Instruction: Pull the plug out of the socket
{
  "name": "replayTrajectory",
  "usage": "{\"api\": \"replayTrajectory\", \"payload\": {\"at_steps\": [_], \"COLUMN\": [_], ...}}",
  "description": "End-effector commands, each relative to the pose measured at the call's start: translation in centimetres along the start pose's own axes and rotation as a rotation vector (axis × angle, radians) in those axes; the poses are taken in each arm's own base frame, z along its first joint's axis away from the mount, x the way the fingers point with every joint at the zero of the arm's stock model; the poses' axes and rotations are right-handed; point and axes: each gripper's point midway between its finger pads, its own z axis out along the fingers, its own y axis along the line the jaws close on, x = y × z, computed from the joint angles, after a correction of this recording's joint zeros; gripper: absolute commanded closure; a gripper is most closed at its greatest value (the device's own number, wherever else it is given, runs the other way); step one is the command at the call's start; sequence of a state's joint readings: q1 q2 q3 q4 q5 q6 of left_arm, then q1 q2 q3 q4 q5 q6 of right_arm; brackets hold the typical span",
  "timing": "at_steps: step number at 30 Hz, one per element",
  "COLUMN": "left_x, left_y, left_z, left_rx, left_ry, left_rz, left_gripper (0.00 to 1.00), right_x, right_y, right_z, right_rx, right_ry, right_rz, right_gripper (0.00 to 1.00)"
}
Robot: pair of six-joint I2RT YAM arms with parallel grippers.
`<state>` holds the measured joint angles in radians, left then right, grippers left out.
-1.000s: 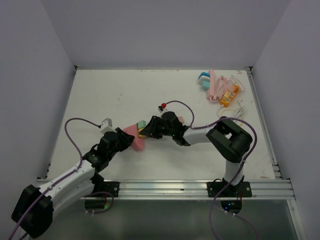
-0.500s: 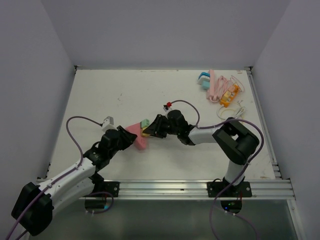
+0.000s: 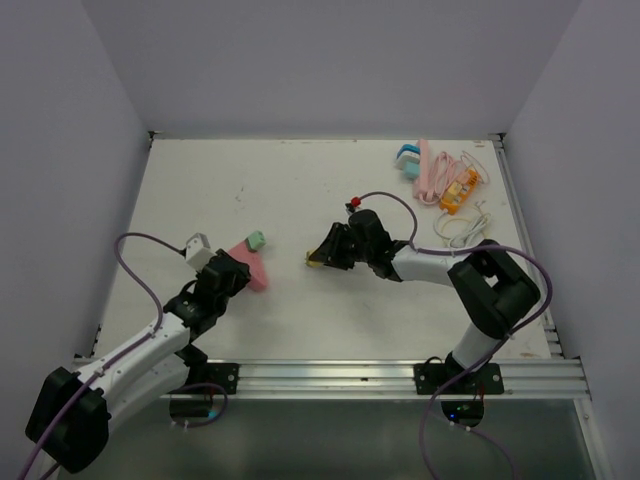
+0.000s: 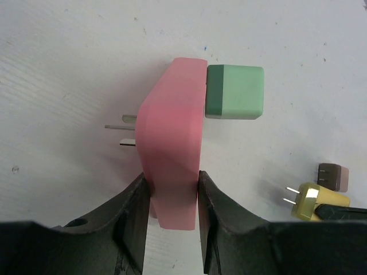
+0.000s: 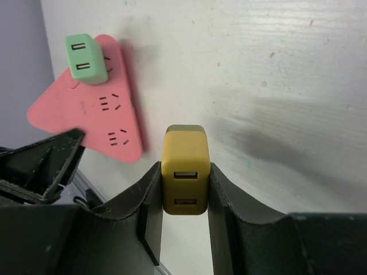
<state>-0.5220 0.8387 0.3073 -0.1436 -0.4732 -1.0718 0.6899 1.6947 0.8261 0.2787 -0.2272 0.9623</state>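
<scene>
From overhead, the left gripper (image 3: pixel 232 272) covers the near end of the pink socket (image 3: pixel 247 263). The left wrist view shows that same end whole between the fingers. In that view the fingers (image 4: pixel 135 212) press on both flat sides of the pink socket (image 4: pixel 172 143), clamped firmly on it. Three metal prongs (image 4: pixel 123 121) stick out of its left face, and a green plug (image 4: pixel 235 91) sits plugged into its far corner.

Right of the pink socket and well apart from it, the right gripper (image 3: pixel 325 256) is closed on the yellow plug (image 3: pixel 316 262), which is mostly buried under black fingers in the overhead view. The right wrist view shows it plainly. The yellow plug (image 5: pixel 184 169) is squeezed between both pads with its two slots facing the camera. It is out of the pink socket (image 5: pixel 86 109), with bare table (image 5: pixel 275 69) between them.

A small dark block (image 4: pixel 332 176) sits just beyond the yellow plug (image 4: pixel 312 200) in the left wrist view. It may be another adapter, but it is too small to tell. Open tabletop lies all round the pink socket, and a heap of cables (image 3: pixel 440 175) lies far to its right, by the back corner.
</scene>
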Motion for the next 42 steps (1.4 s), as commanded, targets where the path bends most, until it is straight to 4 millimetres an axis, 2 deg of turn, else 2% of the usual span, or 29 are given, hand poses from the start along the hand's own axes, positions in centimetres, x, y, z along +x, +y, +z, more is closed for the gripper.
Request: {"api": "replayTrajectory", "payload": {"at_steps": [1,4,7,8,16,19,22,25,29,34,36,37,39,40,42], "left_x": [-0.1,-0.1,0.1,0.2,0.6,0.6,0.6,0.8,1.0,1.3,1.4,1.3,1.5,1.5,1.7], "left_y": [3.5,2.9,2.5,2.5,1.3,0.3,-0.5,-1.2,-2.2,-3.1,-3.4,-3.5,-3.7,-3.7,-3.9], "left_z": [-0.2,-0.2,-0.2,-0.2,-0.1,-0.1,-0.2,-0.2,-0.2,-0.3,-0.4,-0.4,-0.5,-0.5,-0.5], "left_rx": [-0.134,-0.106,-0.083,-0.076,-0.011,0.043,0.090,0.130,0.183,0.227,0.241,0.250,0.262,0.266,0.276], "left_ry": [-0.018,-0.014,-0.005,-0.006,0.016,0.016,0.015,0.023,0.030,0.043,0.050,0.048,0.054,0.054,0.061], "left_rz": [0.120,0.112,0.115,0.114,0.132,0.137,0.144,0.152,0.159,0.168,0.173,0.171,0.177,0.177,0.178], "left_gripper": [1.00,1.00,1.00,1.00,1.00,1.00,1.00,1.00,1.00,1.00,1.00,1.00,1.00,1.00,1.00], "right_x": [-0.2,-0.6,-1.3,-1.7,-2.2,-3.2,-3.3,-4.3,-4.9,-5.2,-5.5,-6.0,-6.2,-6.2,-6.9], "right_y": [0.6,0.7,-0.5,-1.7,-6.3,-8.9,-10.2,-11.7,-12.3,-13.2,-13.5,-14.2,-14.9,-16.0,-16.1], "right_z": [-0.6,-1.2,-2.2,-2.7,-5.8,-7.0,-7.1,-6.9,-5.4,-4.2,-4.3,-4.6,-5.4,-6.0,-7.1], "right_rx": [0.005,-0.008,-0.003,0.016,0.036,0.053,0.053,0.066,0.046,0.037,0.043,0.064,0.106,0.171,0.221], "right_ry": [-0.007,-0.014,-0.025,-0.032,-0.041,-0.069,-0.059,-0.070,-0.041,-0.029,-0.031,-0.050,-0.061,-0.067,-0.094], "right_rz": [-0.044,-0.054,-0.049,-0.038,-0.011,0.037,0.056,0.085,0.094,0.127,0.125,0.133,0.120,0.128,0.074], "right_gripper": [1.00,1.00,1.00,1.00,1.00,1.00,1.00,1.00,1.00,0.84,0.69,0.56,0.40,0.28,0.17]}}
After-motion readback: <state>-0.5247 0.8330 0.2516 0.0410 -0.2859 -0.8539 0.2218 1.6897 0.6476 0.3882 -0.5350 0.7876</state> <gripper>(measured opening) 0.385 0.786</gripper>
